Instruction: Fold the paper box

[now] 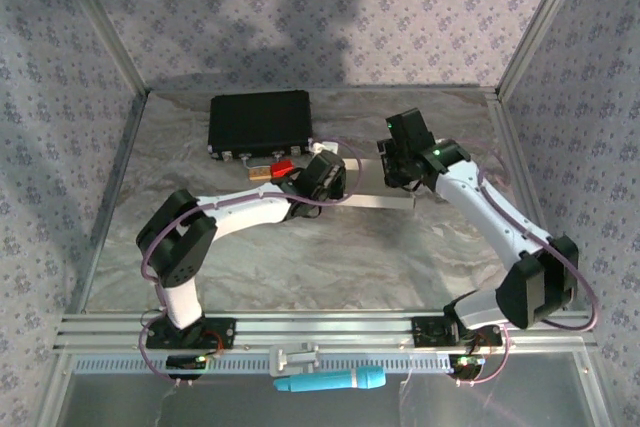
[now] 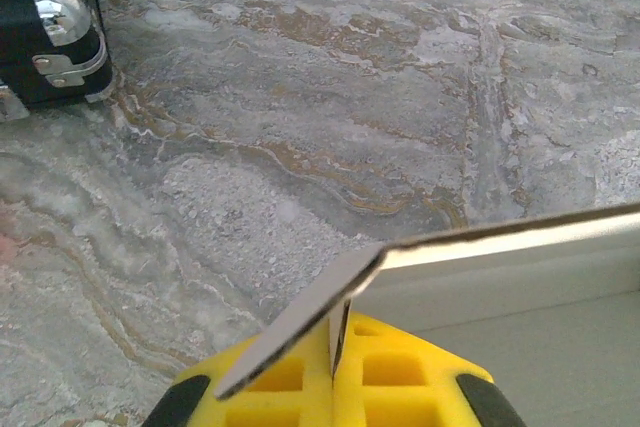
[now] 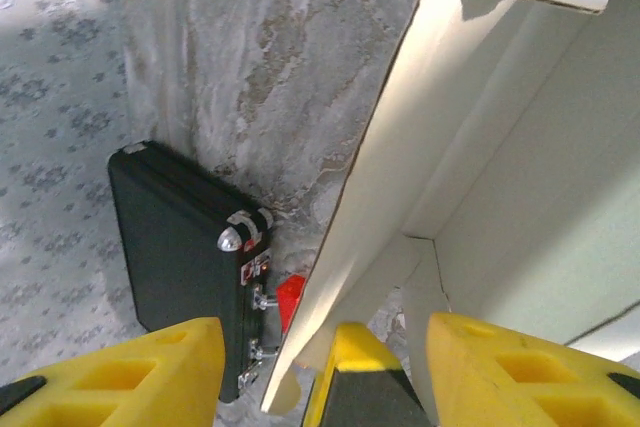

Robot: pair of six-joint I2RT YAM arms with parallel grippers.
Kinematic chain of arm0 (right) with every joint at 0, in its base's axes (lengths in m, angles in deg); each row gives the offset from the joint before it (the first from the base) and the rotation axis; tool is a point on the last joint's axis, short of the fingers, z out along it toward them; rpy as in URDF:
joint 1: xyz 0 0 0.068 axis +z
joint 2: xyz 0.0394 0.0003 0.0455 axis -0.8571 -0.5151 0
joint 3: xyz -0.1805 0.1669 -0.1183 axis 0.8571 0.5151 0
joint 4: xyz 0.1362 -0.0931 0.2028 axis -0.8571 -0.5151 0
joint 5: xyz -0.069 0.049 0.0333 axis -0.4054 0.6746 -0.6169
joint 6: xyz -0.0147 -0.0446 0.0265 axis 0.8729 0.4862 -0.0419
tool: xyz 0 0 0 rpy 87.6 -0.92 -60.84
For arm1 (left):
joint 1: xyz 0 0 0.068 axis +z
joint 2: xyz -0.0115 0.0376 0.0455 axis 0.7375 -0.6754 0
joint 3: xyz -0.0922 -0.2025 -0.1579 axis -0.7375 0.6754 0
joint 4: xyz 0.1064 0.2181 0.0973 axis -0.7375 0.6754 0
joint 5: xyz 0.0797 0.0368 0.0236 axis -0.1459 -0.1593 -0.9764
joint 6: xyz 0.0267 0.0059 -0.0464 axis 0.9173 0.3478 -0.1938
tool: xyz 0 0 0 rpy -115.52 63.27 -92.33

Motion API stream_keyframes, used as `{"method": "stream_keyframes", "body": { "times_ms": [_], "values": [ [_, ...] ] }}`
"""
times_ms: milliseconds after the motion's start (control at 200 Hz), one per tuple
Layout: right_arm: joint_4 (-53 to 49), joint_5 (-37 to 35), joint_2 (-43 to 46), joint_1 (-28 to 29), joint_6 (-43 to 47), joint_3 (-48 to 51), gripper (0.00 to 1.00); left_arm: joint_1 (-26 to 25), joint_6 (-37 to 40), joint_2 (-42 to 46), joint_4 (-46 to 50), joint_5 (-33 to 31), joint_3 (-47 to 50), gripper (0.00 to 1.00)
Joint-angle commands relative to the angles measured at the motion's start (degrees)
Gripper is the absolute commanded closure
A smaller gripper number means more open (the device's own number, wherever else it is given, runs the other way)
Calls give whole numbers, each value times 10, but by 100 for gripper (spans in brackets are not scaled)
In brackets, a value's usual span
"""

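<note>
1. Yellow fingers (image 2: 400, 377) of the left end effector (image 2: 335, 352) sit at the bottom of the left wrist view, pressed together with only a thin slit between them; they are clenched on a flap of the paper box (image 2: 500, 282)
2. From this pinched flap the cardboard bends at a corner, and a long thin edge of the box runs away to the right, with a pale wall below it
3. Seen from the right wrist, the right end effector (image 3: 320, 327) is released: its two fingers stand wide apart and an upright side panel of the box rises between them; I cannot tell if a finger touches this panel
4. To the right of this panel the white inside of the box shows, with creases and a notched tab near the upper edge
5. From above, the box lies near the middle of the marbled grey surface (image 1: 300, 257) as a long narrow white shape, with the left end effector at its left end and the right end effector at its right end
6. One black case (image 1: 260, 122) lies flat just behind and to the left of the box, its metal latches facing the arms; a small red piece (image 1: 281, 168) is just beside the latch side
7. One teal tool (image 1: 330, 380) lies on the near ledge in front of the arm bases, well apart from the box
</note>
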Motion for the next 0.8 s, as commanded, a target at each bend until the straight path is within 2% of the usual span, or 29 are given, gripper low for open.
{"method": "stream_keyframes", "body": {
  "times_ms": [0, 165, 325, 640, 720, 795],
  "values": [
    [-13, -5, -5, -5, -46, -16, 43, -11, -7, 6, 6, -29, 14, 100],
    [-1, 18, -22, -17, -36, -9, 47, -20, -8, 0, 7, -40, 14, 100],
    [9, 28, -20, -25, -38, 12, 58, -22, -8, 3, 2, -50, 18, 100],
    [16, 60, -13, -32, -28, 41, 89, -25, -1, 11, -8, -56, 28, 100],
    [21, 60, -3, -33, -28, 68, 96, -25, -2, 17, -10, -55, 33, 95],
    [41, 55, 11, -33, -26, 94, 100, -26, -7, 27, -17, -53, 42, 81]
  ]
}}
